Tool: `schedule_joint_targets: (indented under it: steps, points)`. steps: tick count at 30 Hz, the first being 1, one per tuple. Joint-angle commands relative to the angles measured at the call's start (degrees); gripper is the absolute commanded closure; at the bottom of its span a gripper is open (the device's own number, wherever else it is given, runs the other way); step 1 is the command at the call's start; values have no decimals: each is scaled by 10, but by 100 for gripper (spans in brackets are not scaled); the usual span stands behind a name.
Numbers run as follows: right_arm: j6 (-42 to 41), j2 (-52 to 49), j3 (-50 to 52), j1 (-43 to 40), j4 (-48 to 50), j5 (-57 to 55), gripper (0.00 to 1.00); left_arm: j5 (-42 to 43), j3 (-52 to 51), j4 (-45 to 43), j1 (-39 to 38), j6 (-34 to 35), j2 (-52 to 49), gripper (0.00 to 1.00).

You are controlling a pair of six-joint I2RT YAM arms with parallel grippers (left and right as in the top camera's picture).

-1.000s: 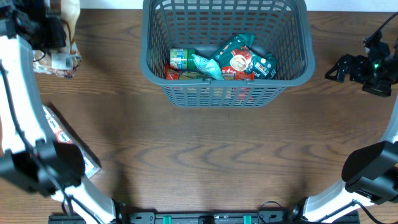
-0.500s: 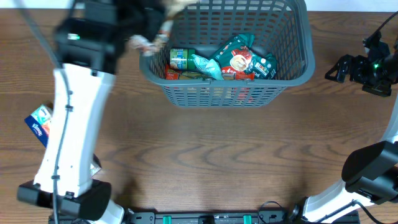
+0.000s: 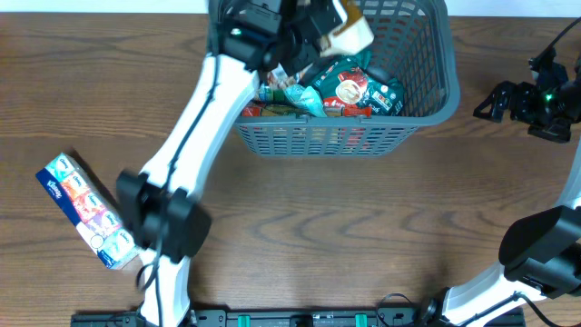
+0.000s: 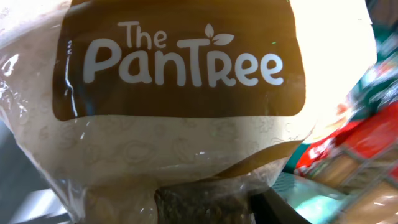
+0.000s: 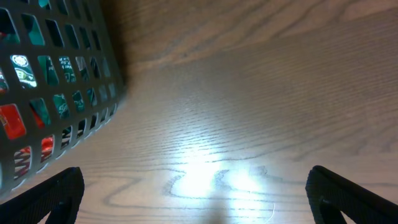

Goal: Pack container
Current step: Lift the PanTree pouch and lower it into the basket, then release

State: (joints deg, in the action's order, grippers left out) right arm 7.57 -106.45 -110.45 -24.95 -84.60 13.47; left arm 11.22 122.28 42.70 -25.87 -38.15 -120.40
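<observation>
Left claw [image 3: 329,25] swung over the container [image 3: 436,109] below it, clamping a PanTree bag [image 4: 186,124]. Looks soft, light, squashy; pinch its edge gently.

Bright glare on table [image 5: 205,177], slight blur

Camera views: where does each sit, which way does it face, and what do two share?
Overhead: above the table, looking down on container, PanTree bag, left arm, right arm.
Left wrist: on the left arm, facing the held PanTree bag close up; one jaw at bottom edge.
Right wrist: low over the table, facing down at bare table, the container's wall at left edge; open jaws in bottom corners.
Shared: all three show the container's red packets.
</observation>
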Motion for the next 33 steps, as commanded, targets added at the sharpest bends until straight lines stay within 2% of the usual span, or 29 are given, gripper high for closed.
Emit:
schedule_joint_targets:
  steps: [1, 4, 8, 10, 13, 15, 16, 25, 31, 33]
  points:
    - [6, -4, 4, 3, -3, 5, 1, -2, 6, 1, 12, 17, -37, 78]
    - [6, -4, 4, 3, -5, 5, 1, -1, 6, 5, 19, 34, -58, 69]
    - [6, -4, 4, 3, -5, 5, 1, -1, 6, 7, 20, 33, -64, 62]
    - [6, -4, 4, 3, -5, 5, 1, -1, 6, 9, 20, 38, -60, 49]
    - [6, -4, 4, 3, -5, 5, 1, -1, 6, 16, 20, 42, -37, 38]
    - [6, -4, 4, 3, -5, 5, 1, -2, 6, 12, 20, 42, -14, 21]
    - [6, -4, 4, 3, -5, 5, 1, -4, 6, 6, 21, 42, 0, 2]
    - [6, -4, 4, 3, -5, 5, 1, -80, 6, -12, 39, 58, 132, 1]
    - [6, -4, 4, 3, -5, 5, 1, -141, 6, 28, 100, 167, 218, 2]
    - [6, -4, 4, 3, -5, 5, 1, -192, 6, 66, 140, 240, 244, 1]
